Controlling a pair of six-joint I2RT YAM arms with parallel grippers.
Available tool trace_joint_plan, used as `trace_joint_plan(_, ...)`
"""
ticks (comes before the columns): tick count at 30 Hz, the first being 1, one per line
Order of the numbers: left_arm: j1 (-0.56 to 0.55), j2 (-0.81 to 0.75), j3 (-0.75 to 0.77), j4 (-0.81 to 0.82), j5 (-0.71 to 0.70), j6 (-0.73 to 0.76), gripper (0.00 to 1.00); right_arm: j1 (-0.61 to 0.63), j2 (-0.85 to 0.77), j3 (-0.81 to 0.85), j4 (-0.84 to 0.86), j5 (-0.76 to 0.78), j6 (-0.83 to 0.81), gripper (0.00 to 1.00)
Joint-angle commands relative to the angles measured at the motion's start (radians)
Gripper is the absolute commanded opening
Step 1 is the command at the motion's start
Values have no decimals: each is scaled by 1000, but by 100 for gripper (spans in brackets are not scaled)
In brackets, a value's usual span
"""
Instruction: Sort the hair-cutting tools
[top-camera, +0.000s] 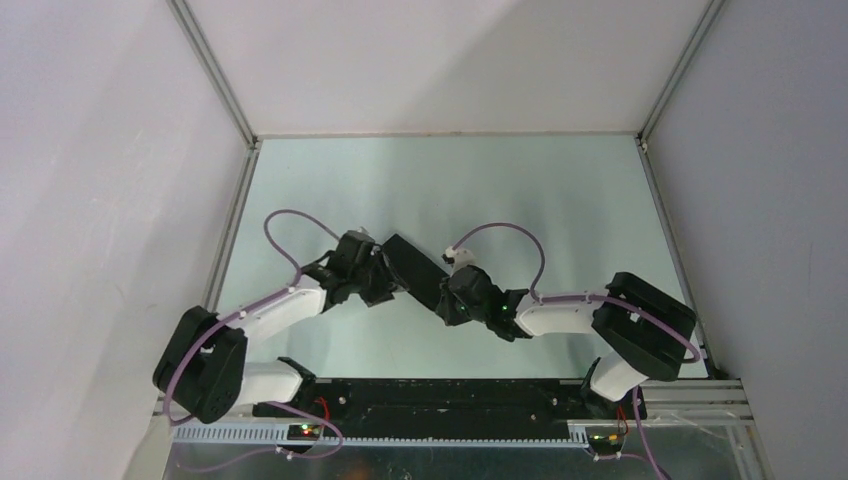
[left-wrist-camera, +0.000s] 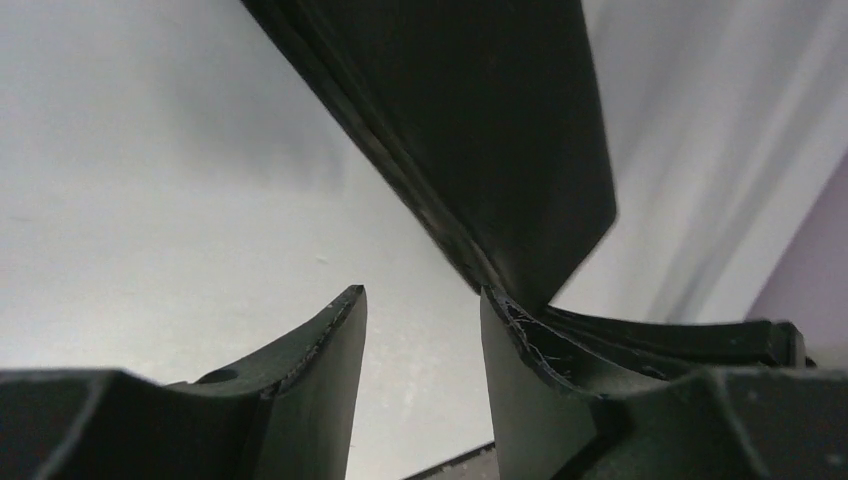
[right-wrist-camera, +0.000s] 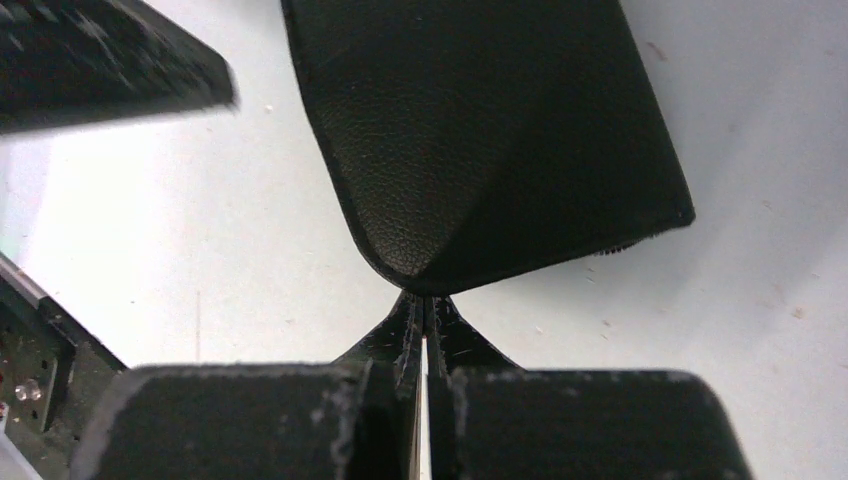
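The black rectangular pouch (top-camera: 415, 266) hangs between my two grippers above the table's middle. My right gripper (right-wrist-camera: 425, 308) is shut, its fingertips pinching the near edge of the pouch (right-wrist-camera: 480, 140); in the top view it (top-camera: 452, 298) sits at the pouch's right end. My left gripper (left-wrist-camera: 422, 318) is open with bare table showing between its fingers; the pouch (left-wrist-camera: 480, 130) runs down past its right finger (left-wrist-camera: 520, 370), outside the gap. In the top view this gripper (top-camera: 382, 275) is at the pouch's left end. Scissors, comb and hair clips are out of view.
The pale table (top-camera: 450, 180) is walled by white panels with metal rails along its left (top-camera: 232, 235) and right (top-camera: 668, 235) edges. A black base bar (top-camera: 440, 395) runs along the near edge. A blurred dark part (right-wrist-camera: 100, 60) shows at the right wrist view's top left.
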Motion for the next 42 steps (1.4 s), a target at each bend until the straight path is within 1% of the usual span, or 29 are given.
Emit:
trace_joint_plan(1,-84,11,-9,124,30,-116,51,24,48,67,75,-45,17,0)
trace_joint_plan(5,-121,59,6,137,7,-133,51,41,70,87,77,-38,8,0)
trace_joint_plan(10,-130,108,-3,190,5,-176,50,46,75,89,71,-30,5,0)
trace_joint_plan(14,-143,155,3,193,3,-196,46,52,69,88,65,-27,-4,0)
trace_joint_plan(16,-148,170,-4,207,10,-206,36,54,69,88,52,-18,-14,0)
trace_joint_plan(17,-150,172,-5,215,11,-210,26,54,68,89,47,-17,-17,0)
trace_joint_plan(18,-151,175,-9,216,14,-212,20,55,65,89,34,-16,-24,0)
trace_joint_plan(19,-151,175,-10,216,14,-211,10,56,65,89,26,-15,-29,0)
trace_joint_plan(21,-150,176,-7,203,13,-205,1,61,55,88,-1,-7,-50,0)
trace_joint_plan(25,-143,176,19,135,0,-162,0,61,10,58,-54,38,-101,0)
trace_joint_plan(28,-121,167,29,88,-15,-123,0,40,-50,16,-98,75,-130,0)
trace_joint_plan(32,-97,167,44,28,12,-23,0,-52,-112,-76,-107,60,-123,0)
trace_joint_plan(34,-95,180,64,2,40,34,0,-128,-119,-93,-100,46,-125,0)
trace_joint_plan(39,-95,182,58,-9,146,130,0,-219,-117,-94,-59,5,-144,0)
trace_joint_plan(42,-96,178,46,-32,170,191,0,-265,-108,-83,-42,-19,-152,0)
